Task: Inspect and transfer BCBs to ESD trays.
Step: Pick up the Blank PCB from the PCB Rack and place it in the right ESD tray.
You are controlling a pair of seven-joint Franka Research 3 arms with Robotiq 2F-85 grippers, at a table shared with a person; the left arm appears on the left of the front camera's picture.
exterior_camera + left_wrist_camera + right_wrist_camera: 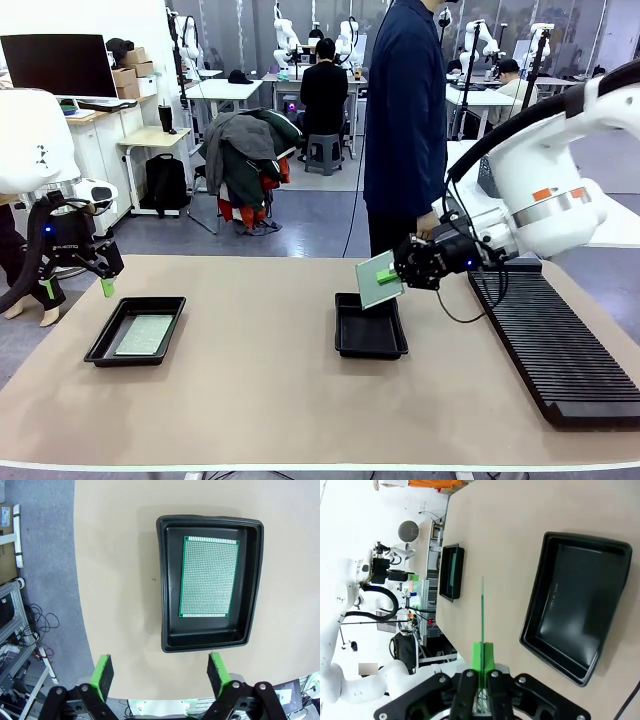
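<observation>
Progress looks about half made, judging by the trays. The left ESD tray [170,580] already has one BCB [209,576] lying flat on its floor. The right ESD tray [580,595], near the table's middle, is bare inside. Just beyond the left tray, the left gripper [160,674] hovers with its jaws spread wide and nothing between them. Over the far rim of the right tray, the right gripper [482,652] is clamped on a second BCB [378,280], held tilted on edge above the tray and not yet set down. What is left, it seems, is to lower that board into the empty tray.

A long black ribbed rack [560,340] lies along the right side of the plain tan table [260,390]. At the far edge stands a person in a dark blue coat [405,110]. Beyond are grey flooring, a chair heaped with jackets [248,150], a monitor [58,65] on a desk at the far left, and more benches with people seated at them.
</observation>
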